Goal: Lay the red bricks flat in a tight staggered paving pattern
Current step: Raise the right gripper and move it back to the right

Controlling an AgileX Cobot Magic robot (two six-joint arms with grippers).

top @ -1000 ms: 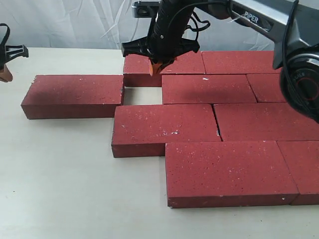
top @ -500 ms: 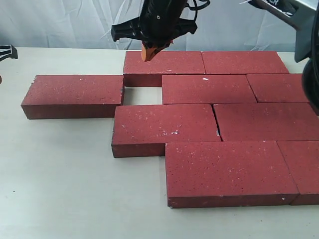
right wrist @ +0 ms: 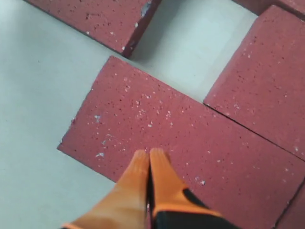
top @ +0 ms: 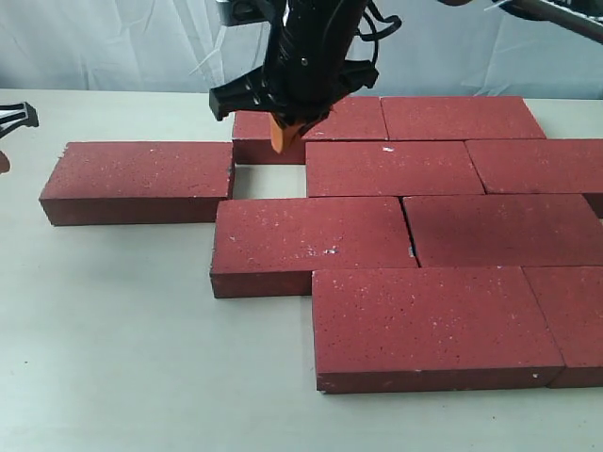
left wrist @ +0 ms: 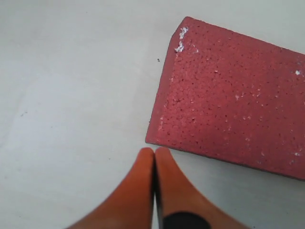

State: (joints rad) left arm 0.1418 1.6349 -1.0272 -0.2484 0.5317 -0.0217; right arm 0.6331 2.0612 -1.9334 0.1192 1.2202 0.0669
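Several red bricks lie flat in staggered rows on the pale table [top: 113, 358]. One red brick [top: 137, 179] lies apart on the left, with a small bare square [top: 268, 181] between it and the rest. My right gripper [top: 283, 138] is shut and empty, its orange tips high over the left brick of the row just in front of the bare square. In the right wrist view that gripper [right wrist: 149, 153] hovers over the same brick [right wrist: 190, 138]. My left gripper [left wrist: 154, 151] is shut and empty, just off a corner of a brick [left wrist: 233, 105]; it shows at the far left edge [top: 3, 162].
A white curtain [top: 113, 42] hangs behind the table. The right arm's black body [top: 316, 47] reaches across the back row from the right. Bare table surface lies in front of and to the left of the bricks.
The right gripper rose higher above the bricks, shifted a little, then came partway down again. The right arm's elbow has left the view. No brick has moved.
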